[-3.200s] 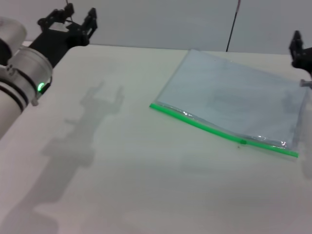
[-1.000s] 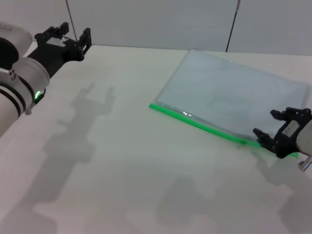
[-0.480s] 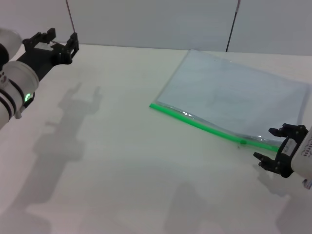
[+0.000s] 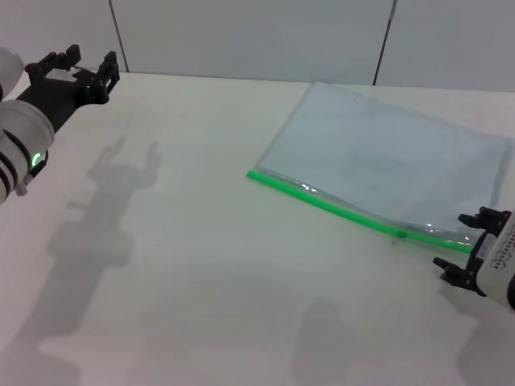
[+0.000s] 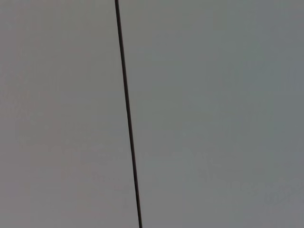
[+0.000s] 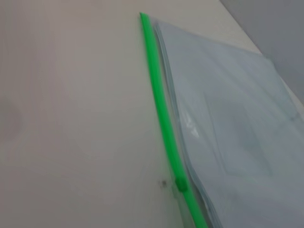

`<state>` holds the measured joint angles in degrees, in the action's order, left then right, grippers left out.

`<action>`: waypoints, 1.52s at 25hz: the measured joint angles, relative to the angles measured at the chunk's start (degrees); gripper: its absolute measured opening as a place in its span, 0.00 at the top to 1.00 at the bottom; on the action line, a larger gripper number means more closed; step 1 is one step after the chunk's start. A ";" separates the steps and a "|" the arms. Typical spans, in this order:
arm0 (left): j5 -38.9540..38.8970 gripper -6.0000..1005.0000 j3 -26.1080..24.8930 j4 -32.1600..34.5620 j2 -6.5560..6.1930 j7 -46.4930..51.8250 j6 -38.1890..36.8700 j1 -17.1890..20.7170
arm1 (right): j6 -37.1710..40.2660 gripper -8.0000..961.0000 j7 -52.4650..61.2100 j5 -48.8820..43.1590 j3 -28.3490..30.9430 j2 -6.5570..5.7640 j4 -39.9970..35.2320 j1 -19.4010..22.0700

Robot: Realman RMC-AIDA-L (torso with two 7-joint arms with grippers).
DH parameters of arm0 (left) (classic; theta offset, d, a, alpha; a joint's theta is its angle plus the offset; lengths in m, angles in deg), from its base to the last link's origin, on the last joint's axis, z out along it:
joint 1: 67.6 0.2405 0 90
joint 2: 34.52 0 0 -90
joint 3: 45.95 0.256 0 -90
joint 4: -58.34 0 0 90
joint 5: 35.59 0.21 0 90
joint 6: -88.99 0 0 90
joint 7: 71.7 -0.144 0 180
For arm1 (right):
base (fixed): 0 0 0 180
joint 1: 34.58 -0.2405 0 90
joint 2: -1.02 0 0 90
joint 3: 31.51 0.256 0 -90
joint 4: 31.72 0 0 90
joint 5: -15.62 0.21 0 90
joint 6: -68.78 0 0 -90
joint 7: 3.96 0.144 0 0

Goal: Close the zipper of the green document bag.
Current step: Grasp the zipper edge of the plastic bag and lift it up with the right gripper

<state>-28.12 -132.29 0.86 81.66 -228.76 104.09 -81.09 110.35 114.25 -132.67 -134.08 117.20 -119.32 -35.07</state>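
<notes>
The green document bag lies flat on the right half of the white table, its pale translucent sheet also covering the right part of the right wrist view. The zipper runs along the bag's near long edge as a bright green strip. Its small slider tab sits toward the strip's right end. My right gripper hovers open at the strip's right end, just off the bag's corner, holding nothing. My left gripper is raised at the far left table edge, open and empty, far from the bag.
The white table stretches bare to the left and in front of the bag. A grey wall with a dark vertical seam stands behind it.
My right gripper has come down and toward the near edge, to the green strip's end. The left arm has swung further left. The bag has not moved.
</notes>
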 joint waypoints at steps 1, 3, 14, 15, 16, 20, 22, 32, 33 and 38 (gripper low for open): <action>0.00 0.44 0.00 0.00 0.00 0.00 0.00 0.00 | -0.36 0.23 0.01 -0.22 -0.01 0.00 0.33 -0.03; 0.00 0.44 0.00 0.00 0.00 0.00 0.00 -0.01 | -1.27 0.23 0.07 -0.69 0.13 0.01 1.14 -0.15; 0.07 0.44 -0.12 -0.60 0.00 -0.16 -0.12 -0.03 | -6.12 0.23 0.51 -2.00 0.52 -0.03 4.48 -0.77; 0.08 0.44 -0.13 -0.63 0.00 -0.16 -0.24 -0.03 | -6.13 0.23 0.81 -2.76 0.32 -0.02 4.52 -0.77; 0.08 0.44 -0.14 -0.63 0.00 -0.16 -0.34 -0.05 | -6.14 0.23 1.13 -3.58 0.08 -0.01 4.55 -0.77; 0.09 0.44 -0.15 -0.63 0.00 -0.16 -0.83 -0.17 | -6.41 0.23 2.14 -5.73 -0.63 0.06 4.80 -0.77; 0.09 0.44 -0.15 -0.63 0.00 -0.15 -0.85 -0.19 | -7.15 0.23 2.28 -6.11 -0.70 0.07 5.13 -0.76; 0.09 0.44 -0.15 -0.63 0.00 -0.20 -0.98 -0.33 | -12.19 0.23 4.36 -9.85 -2.29 0.20 5.97 -0.03; 0.09 0.44 -0.15 -0.62 0.00 -0.22 -1.12 -0.41 | -12.70 0.23 4.79 -10.23 -2.37 0.19 6.15 -0.03; 0.09 0.44 -0.15 -0.61 0.00 -0.28 -1.39 -0.57 | -16.12 0.23 5.83 -10.83 -3.07 0.19 7.42 -0.41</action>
<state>-28.03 -132.44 0.24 81.66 -229.04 102.70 -81.66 94.23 120.08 -143.51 -137.15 117.39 -111.91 -35.48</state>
